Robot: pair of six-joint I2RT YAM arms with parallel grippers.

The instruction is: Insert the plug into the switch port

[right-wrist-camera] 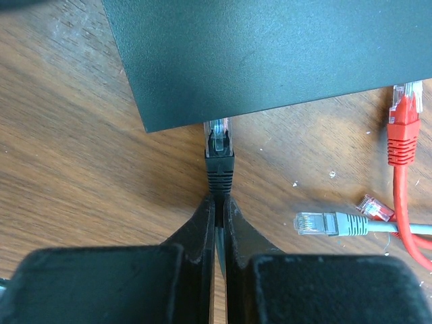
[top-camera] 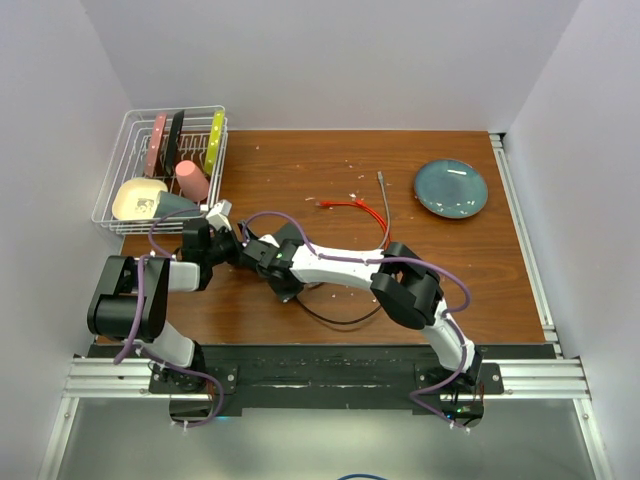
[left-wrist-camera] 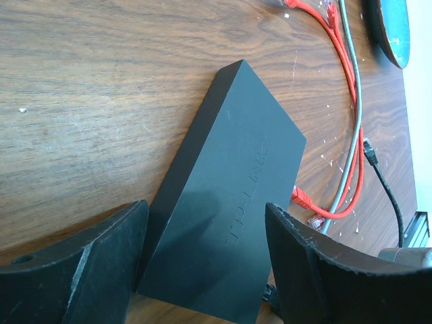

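The flat black switch box (left-wrist-camera: 236,182) lies on the wooden table. My left gripper (left-wrist-camera: 206,216) straddles its near end, a finger against each long side. My right gripper (right-wrist-camera: 220,199) is shut on the black cable just behind the black plug (right-wrist-camera: 219,145). The plug's clear tip meets the lower edge of the box (right-wrist-camera: 270,54). The switch port itself is hidden in that edge, so I cannot tell whether the tip is inside. In the top view both grippers, left (top-camera: 230,248) and right (top-camera: 263,256), meet left of the table's middle and cover the box.
A red cable (top-camera: 355,207) and a grey cable (top-camera: 384,195) lie beside the box, their plugs (right-wrist-camera: 403,128) (right-wrist-camera: 324,223) loose near its edge. A blue-grey plate (top-camera: 451,188) sits back right. A wire dish rack (top-camera: 165,165) stands back left.
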